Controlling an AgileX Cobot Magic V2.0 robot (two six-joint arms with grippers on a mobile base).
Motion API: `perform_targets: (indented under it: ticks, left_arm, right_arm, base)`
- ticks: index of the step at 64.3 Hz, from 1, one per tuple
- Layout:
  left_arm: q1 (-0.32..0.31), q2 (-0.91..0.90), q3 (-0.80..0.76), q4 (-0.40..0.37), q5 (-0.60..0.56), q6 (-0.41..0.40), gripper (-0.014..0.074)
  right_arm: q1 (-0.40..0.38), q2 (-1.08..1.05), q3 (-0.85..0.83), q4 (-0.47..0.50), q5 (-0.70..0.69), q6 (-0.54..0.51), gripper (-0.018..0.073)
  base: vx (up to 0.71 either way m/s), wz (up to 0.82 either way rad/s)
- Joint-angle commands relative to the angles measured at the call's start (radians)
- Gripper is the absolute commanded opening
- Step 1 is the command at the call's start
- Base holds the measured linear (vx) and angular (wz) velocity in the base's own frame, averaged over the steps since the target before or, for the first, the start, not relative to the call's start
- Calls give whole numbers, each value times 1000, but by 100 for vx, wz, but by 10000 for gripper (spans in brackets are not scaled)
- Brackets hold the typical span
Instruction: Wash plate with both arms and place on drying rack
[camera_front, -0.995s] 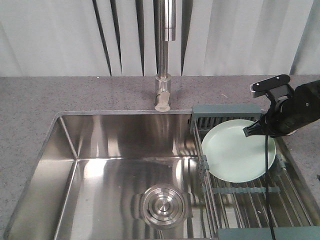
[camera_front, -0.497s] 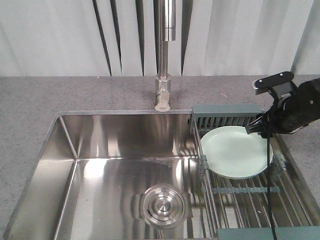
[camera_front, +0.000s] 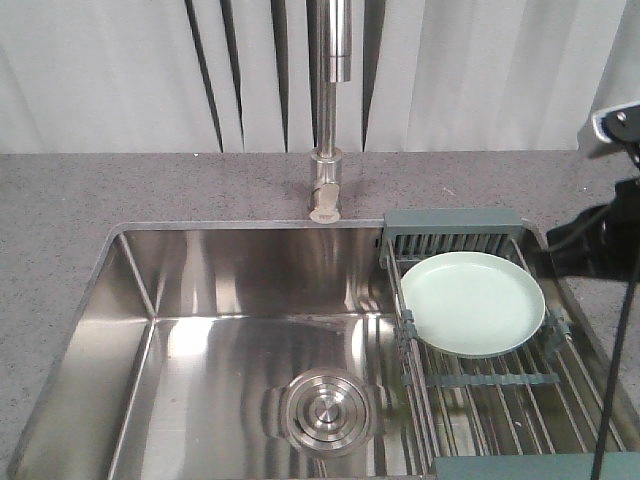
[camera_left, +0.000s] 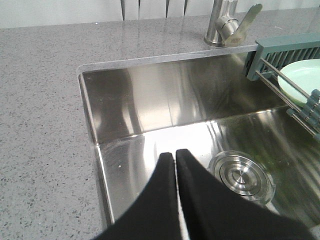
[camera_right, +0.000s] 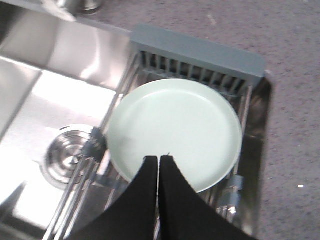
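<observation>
The pale mint-green plate (camera_front: 472, 303) lies flat on the rods of the drying rack (camera_front: 455, 218) over the sink's right side, with nothing touching it. My right arm (camera_front: 605, 240) is at the right edge, clear of the plate. In the right wrist view my right gripper (camera_right: 158, 158) is shut and empty, hovering above the near rim of the plate (camera_right: 175, 127) and the rack (camera_right: 197, 47). My left gripper (camera_left: 175, 152) is shut on nothing above the sink basin's left part, far from the plate (camera_left: 305, 77) and the rack (camera_left: 287, 47).
A tall steel faucet (camera_front: 328, 100) stands at the back centre of the steel sink (camera_front: 200, 290). A round steel drain (camera_front: 327, 410) sits in the basin floor. Grey speckled counter (camera_front: 60, 200) surrounds the sink. The faucet lever (camera_left: 245, 22) points forward, toward the basin.
My right gripper has let go of the plate and drawn back up and to the right. The plate has settled from a tilt to lying flat on the rack.
</observation>
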Motion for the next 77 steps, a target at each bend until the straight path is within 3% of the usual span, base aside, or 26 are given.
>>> perform_targets:
  ticks: [1, 10, 25, 34, 51, 65, 77]
  left_arm:
    - [-2, 7, -25, -25, -56, -1, -6]
    - [-2, 7, -25, -25, -56, -1, -6]
    - [-2, 7, -25, -37, -52, -1, -6]
    - [-2, 9, -57, -100, -64, 0, -6]
    - [-2, 168, -265, -111, -76, 0, -6]
    - [-3, 447, -465, -220, -19, 19, -6]
    - [-19, 697, -604, -385, 110, 179, -6]
  right_arm:
    - [-3, -152, 106, 168, -73, -164, -8]
    - [-3, -309, 286, 257, -117, -249, -6]
    - [-3, -491, 495, 256, -122, -255, -4]
    - [-3, -556, 528, 255, -101, -255, -4]
    - [-3, -586, 528, 250, -65, -255, -4]
    - [-3, -586, 528, 250, -81, -255, -4]
    - [-3, -586, 528, 250, -81, -255, -4]
  base:
    - [0, 0]
    - [0, 0]
    - [0, 0]
    - [0, 0]
    - [0, 0]
    - [0, 0]
    - [0, 0]
